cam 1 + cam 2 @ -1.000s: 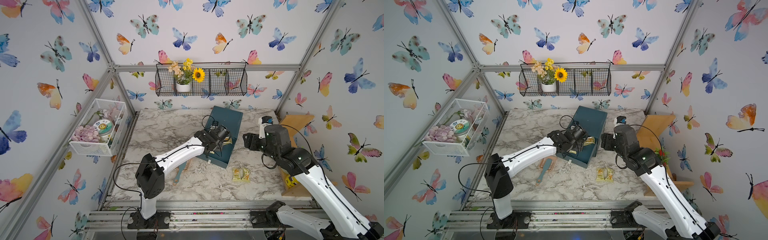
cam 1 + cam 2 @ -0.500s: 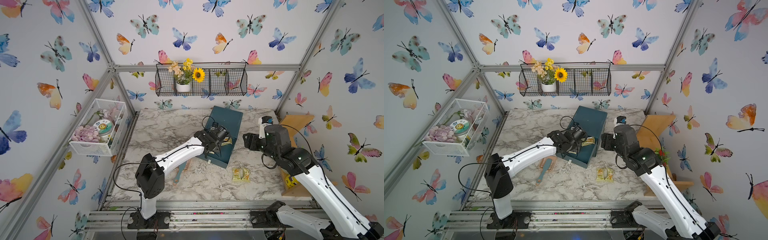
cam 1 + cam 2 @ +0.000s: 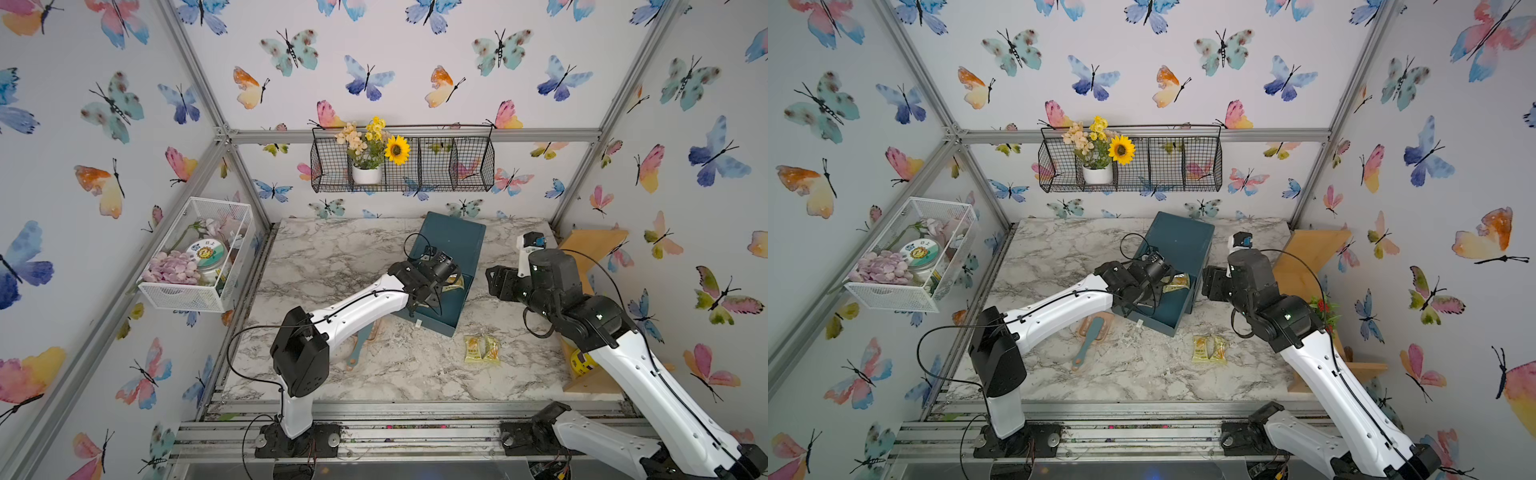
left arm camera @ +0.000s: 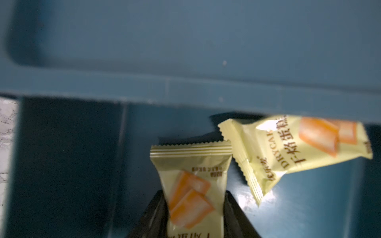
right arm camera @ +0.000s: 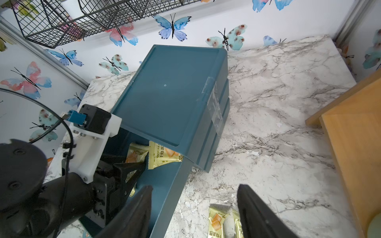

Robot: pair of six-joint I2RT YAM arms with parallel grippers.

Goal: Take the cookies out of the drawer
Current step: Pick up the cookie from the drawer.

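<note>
Top views both show the marble worktop (image 3: 332,257) carrying a teal cabinet (image 3: 453,239) with one drawer (image 3: 434,326) pulled out toward the robot. The left arm (image 3: 357,303) reaches across the worktop into that drawer, while the right arm (image 3: 582,316) hangs off the drawer's far side. The left is plainly the nearer to the cookies inside. The right pincer (image 5: 193,186) stands wide and empty above the worktop, just beside the drawer's outer wall. Two loose packets (image 3: 481,349) lie out on the worktop near it. Inside the drawer, the left wrist view shows the left pincer (image 4: 193,193) standing narrow. Its fingers (image 4: 156,206) sit against both long edges of a pale yellow packet (image 4: 191,175), so it looks to be holding that one. The packet's long axis runs straight on from the pincer toward the cabinet's front lip, and the jaws cross its short width. A second packet (image 4: 299,144) lies just beside it, askew. One sealed corner touches the held packet's far end, and its other end is tucked under the cabinet's overhang. I judge the coming move to be a lift and draw-back along that long axis, away from the overhang. The touching corner may drag the second packet along.
</note>
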